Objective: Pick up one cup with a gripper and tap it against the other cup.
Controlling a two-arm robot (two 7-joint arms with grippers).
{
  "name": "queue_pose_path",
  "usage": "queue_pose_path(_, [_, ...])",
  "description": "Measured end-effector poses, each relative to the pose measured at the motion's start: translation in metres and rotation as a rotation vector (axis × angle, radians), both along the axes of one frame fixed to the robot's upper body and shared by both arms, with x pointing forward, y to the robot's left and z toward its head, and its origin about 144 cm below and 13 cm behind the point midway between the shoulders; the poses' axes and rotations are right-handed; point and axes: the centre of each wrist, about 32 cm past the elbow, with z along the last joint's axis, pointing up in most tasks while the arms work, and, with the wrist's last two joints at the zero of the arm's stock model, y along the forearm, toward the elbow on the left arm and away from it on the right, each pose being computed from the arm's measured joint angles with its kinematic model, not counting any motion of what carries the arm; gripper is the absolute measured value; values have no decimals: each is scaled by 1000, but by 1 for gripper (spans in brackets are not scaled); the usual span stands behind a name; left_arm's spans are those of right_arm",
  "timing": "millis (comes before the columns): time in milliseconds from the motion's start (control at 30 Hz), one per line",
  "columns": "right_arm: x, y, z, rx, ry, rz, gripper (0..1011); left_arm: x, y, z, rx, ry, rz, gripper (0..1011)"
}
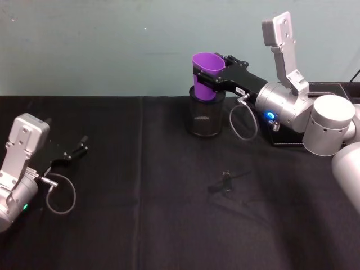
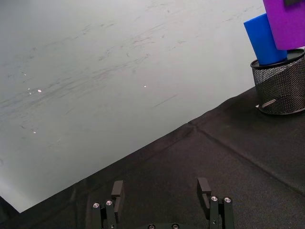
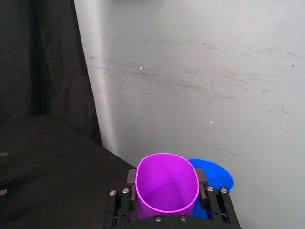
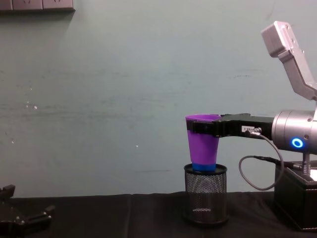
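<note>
Head view, right gripper [image 1: 209,77]: long flat black jaws clamped on the purple cup [image 1: 207,66] just under its rim; cup smooth, tapered, upright, at the far side.
Head view, mesh holder [image 1: 205,115]: black wire cylinder on the black cloth [image 1: 140,214], directly below the purple cup.
Head view, left gripper [image 1: 76,152]: parked near left, low over the black cloth.
Left wrist view, left gripper: I see both fingers spread wide, nothing between them.
Left wrist view, blue cup [image 2: 263,40]: smooth plastic, standing on the mesh holder; purple cup just beside it, touching or not I cannot tell.
Right wrist view, cups: purple mouth oval between the jaws; blue rim peeks out on its far side.
Chest view, cups: purple base level with the mesh holder's rim, a blue band showing beneath it.
</note>
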Motion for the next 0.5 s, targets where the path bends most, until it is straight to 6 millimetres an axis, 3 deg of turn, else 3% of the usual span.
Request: queue_pose_path(500, [0, 0, -1, -1, 1, 1, 721, 0, 0, 0, 0, 0, 0, 1000])
